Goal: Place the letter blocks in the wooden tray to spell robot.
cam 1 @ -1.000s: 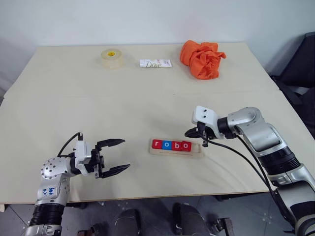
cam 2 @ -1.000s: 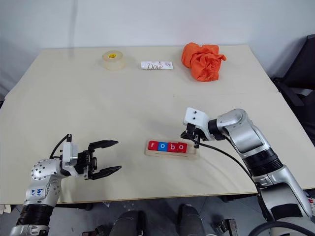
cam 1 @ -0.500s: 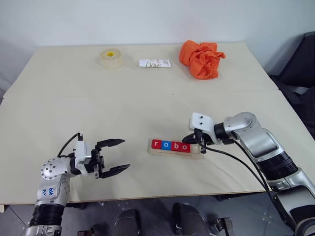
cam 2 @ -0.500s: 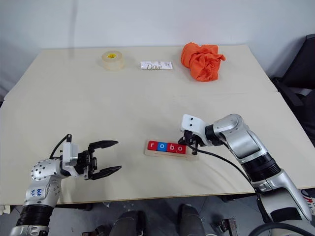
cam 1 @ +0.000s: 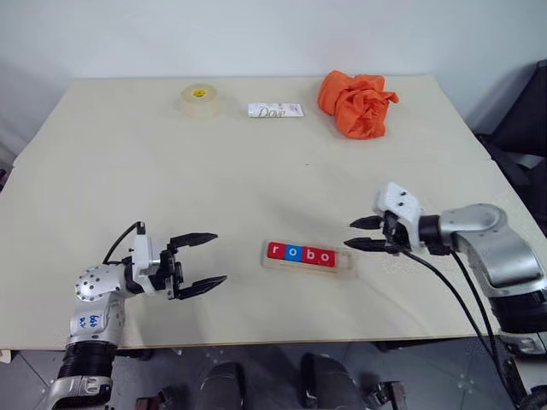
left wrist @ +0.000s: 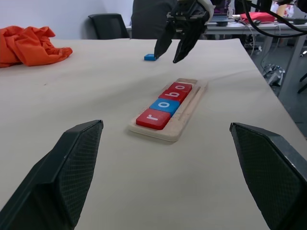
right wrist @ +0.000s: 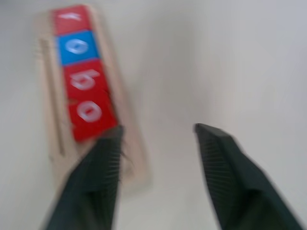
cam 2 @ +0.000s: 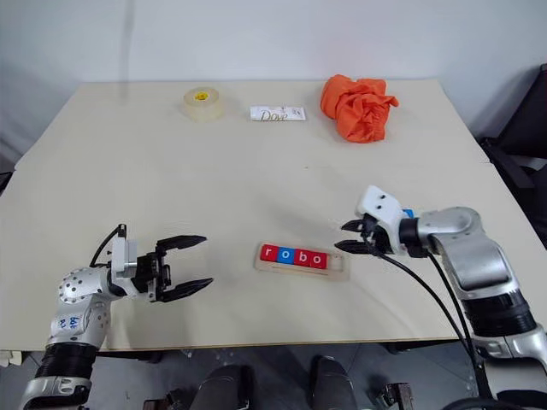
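Left end effector (cam 1: 198, 261) hangs low over the near table (cam 1: 128, 171) edge, fingers wide apart and empty. Wooden tray (cam 1: 308, 258) mid-table holds four letter blocks (cam 1: 300, 254) reading r-o-b-o; right end effector (cam 1: 361, 233), spread and empty, sits just off its last slot. Blue block (left wrist: 150, 57) lies beyond.

Pale beige counter (cam 1: 171, 171) spans view. Wooden tray (cam 1: 308, 256) lies near front edge, at 6 o'clock from centre, long side running left to right; four letter blocks (cam 1: 299, 254) in it read r, o, b, o: red, blue, red, red. One blue block (left wrist: 150, 57) lies flat on bare counter beyond tray. Far edge: tape roll (cam 1: 198, 99) at 11 o'clock, white Dove wrapper (cam 1: 275, 110) at 12, crumpled orange cloth (cam 1: 357, 103) at 1.
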Available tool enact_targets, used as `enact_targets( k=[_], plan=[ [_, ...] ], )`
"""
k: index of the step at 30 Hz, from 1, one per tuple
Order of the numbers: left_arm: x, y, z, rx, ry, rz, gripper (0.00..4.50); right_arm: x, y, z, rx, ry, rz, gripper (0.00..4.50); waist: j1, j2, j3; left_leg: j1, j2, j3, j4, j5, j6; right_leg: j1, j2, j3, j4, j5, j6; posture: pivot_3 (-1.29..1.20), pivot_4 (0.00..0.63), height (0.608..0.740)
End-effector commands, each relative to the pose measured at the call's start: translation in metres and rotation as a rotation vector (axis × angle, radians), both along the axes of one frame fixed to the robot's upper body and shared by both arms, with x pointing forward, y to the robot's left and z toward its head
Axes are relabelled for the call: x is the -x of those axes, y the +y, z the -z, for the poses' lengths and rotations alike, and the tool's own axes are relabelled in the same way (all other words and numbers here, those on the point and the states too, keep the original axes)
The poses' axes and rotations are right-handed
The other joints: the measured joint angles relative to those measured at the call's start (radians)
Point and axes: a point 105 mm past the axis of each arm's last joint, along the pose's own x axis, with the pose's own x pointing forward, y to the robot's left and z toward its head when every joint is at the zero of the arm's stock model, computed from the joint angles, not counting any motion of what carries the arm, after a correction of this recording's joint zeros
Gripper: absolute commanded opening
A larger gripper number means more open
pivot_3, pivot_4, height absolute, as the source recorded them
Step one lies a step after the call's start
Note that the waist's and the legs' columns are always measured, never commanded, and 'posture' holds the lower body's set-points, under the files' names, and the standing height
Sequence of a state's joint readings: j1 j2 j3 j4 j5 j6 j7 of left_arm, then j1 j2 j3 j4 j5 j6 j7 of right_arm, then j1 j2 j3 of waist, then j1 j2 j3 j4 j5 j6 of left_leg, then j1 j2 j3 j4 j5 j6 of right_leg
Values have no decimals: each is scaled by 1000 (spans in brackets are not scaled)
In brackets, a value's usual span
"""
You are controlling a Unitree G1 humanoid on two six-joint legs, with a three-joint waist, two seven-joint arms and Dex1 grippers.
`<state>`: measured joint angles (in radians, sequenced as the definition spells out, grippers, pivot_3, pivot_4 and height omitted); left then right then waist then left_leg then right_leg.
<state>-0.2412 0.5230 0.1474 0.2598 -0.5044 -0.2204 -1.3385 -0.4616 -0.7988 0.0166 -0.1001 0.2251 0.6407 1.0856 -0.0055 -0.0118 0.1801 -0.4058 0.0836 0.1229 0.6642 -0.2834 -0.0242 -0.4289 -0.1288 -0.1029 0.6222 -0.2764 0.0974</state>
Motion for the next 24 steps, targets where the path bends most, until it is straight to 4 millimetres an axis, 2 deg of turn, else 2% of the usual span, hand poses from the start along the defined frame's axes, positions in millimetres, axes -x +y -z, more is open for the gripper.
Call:
enact_targets(
  k=[1,3,4,8,10,14,24],
  plan=[
    [-3,3,-3,-1,-18,3,4500,-1,-40,-19,-38,-121,220,3668,4,0,0,0,0,0,0,0,0,0,0,0,0,0,0,0,150,740],
    [-4,2,-2,-1,-13,10,4500,2,-56,-19,-53,-137,314,4335,4,0,0,0,0,0,0,0,0,0,0,0,0,0,0,0,150,740],
    [-4,2,-2,0,-12,13,4500,4,-60,-19,-56,-144,341,4465,4,0,0,0,0,0,0,0,0,0,0,0,0,0,0,0,150,740],
    [-8,-2,-2,4,-6,30,4500,21,-92,-9,-66,-120,526,4465,5,0,0,0,0,0,0,0,0,0,0,0,0,0,0,0,150,740],
    [-10,-4,-2,4,-4,44,4500,24,-101,-4,-80,-117,597,4465,5,0,0,0,0,-1,0,0,0,1,0,0,0,0,0,0,150,740],
    [-13,-7,-4,4,-7,61,4500,13,-107,-2,-156,-135,716,4465,-6,0,0,1,0,0,1,0,0,1,0,1,0,1,1,0,150,740],
    [-10,-11,-6,1,-11,88,4500,-28,-97,13,-302,-110,829,4465,-18,0,0,1,0,0,0,1,0,1,0,1,1,0,1,0,150,740]
  ],
)
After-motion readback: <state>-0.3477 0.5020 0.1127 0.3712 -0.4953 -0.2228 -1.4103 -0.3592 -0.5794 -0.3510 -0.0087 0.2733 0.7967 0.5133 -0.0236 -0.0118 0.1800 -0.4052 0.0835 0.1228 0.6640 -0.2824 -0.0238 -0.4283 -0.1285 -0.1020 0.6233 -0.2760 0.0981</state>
